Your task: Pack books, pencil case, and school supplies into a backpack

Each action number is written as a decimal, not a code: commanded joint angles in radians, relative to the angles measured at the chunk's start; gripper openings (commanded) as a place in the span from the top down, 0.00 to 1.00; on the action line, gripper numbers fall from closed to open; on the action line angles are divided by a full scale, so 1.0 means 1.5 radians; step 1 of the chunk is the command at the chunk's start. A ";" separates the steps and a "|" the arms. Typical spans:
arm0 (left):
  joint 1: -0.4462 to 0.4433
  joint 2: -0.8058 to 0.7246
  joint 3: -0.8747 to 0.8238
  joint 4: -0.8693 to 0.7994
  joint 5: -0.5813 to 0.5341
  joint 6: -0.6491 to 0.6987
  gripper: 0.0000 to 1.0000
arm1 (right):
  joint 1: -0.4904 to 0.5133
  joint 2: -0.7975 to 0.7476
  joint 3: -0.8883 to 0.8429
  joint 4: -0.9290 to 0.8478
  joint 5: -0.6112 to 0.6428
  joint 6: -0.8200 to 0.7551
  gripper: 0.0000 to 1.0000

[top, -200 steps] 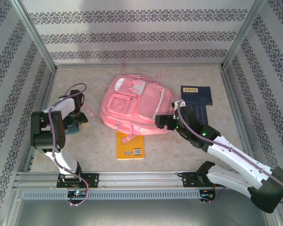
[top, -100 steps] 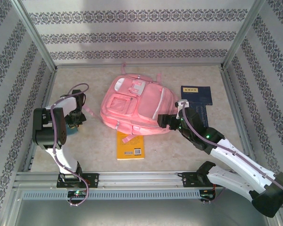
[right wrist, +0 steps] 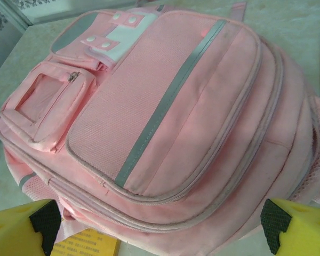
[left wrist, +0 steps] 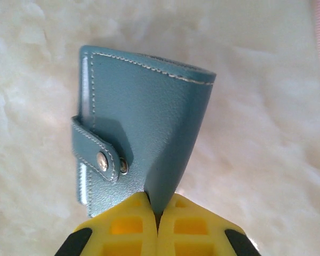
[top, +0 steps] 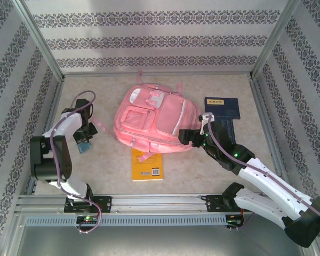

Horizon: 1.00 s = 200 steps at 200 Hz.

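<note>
Backpack (top: pixel 149 120) lies flat mid-tabletop (top: pixel 109 168), front side up. Its zips look shut in the right wrist view.

Change: a second ago the left hand (left wrist: pixel 159 213) was open over the teal piece (left wrist: pixel 144 117). Now it is pinched shut on the lower edge of the cover, snap strap facing the camera. Can't tell if the piece is lifted clear yet. It sits left of the backpack, apart from it. The left elbow has swung back and lower.

Right hand (right wrist: pixel 160 223) is spread wide, holding nothing. It has barely shifted and hangs at the backpack's near-right side.

Yellow book (top: pixel 148 165) at the backpack's near edge and navy books (top: pixel 222 108) to its right are unmoved.

Judgement: first supply grasped, nothing packed yet. The backpack likely needs opening before the teal piece can go in.
</note>
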 commanded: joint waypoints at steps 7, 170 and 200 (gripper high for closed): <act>-0.008 -0.110 -0.010 -0.031 0.051 -0.048 1.00 | -0.004 0.001 0.016 0.005 -0.053 0.011 0.03; -0.506 -0.347 0.101 0.054 0.052 0.241 1.00 | -0.080 0.046 0.150 -0.031 -0.322 0.199 0.06; -0.692 -0.287 0.139 0.080 -0.187 0.467 1.00 | -0.135 0.029 0.166 -0.061 -0.357 0.263 0.06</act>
